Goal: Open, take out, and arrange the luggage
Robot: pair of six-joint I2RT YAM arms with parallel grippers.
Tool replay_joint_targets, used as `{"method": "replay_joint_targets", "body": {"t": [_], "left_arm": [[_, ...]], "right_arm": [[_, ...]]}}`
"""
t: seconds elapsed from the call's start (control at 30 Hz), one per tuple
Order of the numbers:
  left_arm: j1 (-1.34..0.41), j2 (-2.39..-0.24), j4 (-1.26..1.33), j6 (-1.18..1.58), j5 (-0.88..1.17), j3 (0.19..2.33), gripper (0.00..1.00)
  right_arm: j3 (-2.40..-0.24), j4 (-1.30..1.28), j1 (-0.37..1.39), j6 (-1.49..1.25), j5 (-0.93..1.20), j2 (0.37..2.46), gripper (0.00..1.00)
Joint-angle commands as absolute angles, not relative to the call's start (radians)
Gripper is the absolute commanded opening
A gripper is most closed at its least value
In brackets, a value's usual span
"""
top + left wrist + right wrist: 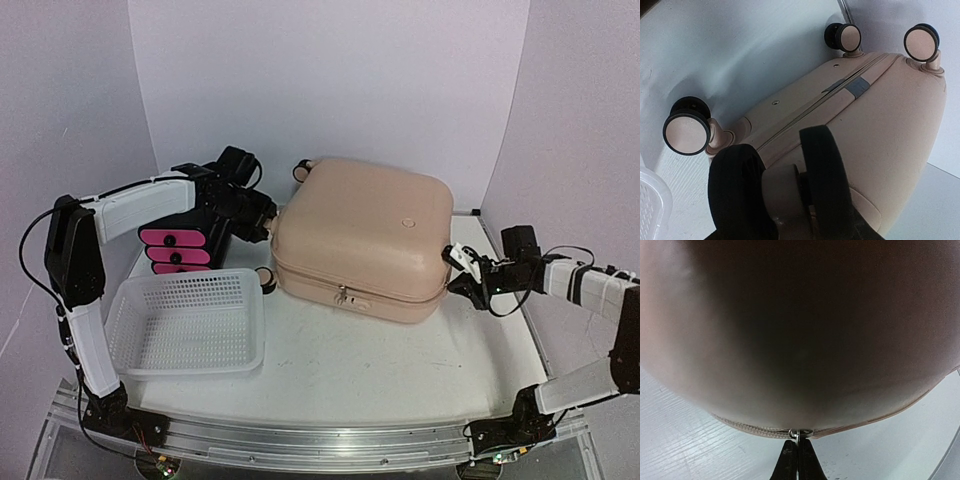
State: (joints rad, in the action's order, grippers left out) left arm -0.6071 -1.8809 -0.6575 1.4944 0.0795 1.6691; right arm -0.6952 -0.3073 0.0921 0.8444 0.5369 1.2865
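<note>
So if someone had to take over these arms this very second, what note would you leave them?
Left gripper: clamped around a spinner wheel of the peach suitcase.
Right gripper: shut on the zipper pull at the suitcase's right corner.
Suitcase lies flat on the table, lid closed; white mesh basket sits empty at front left.
Done: both grips set.
To do: unzip, open the lid, take out and arrange whatever is inside.

Seemingly lilac walls (330, 80) surround a white table (380, 360).

No lettering, brand, label or number can be read on the luggage (360, 235) or elsewhere.
</note>
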Motion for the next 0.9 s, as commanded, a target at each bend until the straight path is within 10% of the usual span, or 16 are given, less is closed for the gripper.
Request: {"method": "replay_joint_targets", "body": {"t": [0.0, 0.87], "left_arm": [[-0.664, -1.938, -0.885, 1.197, 0.040, 1.649, 0.11], [-0.559, -1.837, -0.753, 1.264, 0.213, 1.589, 0.11]], "right_arm": [[-0.612, -0.306, 0.191, 0.800, 0.661, 1.149, 0.00], [-0.570, -0.556, 0.195, -0.086, 0.581, 0.810, 0.00]]}}
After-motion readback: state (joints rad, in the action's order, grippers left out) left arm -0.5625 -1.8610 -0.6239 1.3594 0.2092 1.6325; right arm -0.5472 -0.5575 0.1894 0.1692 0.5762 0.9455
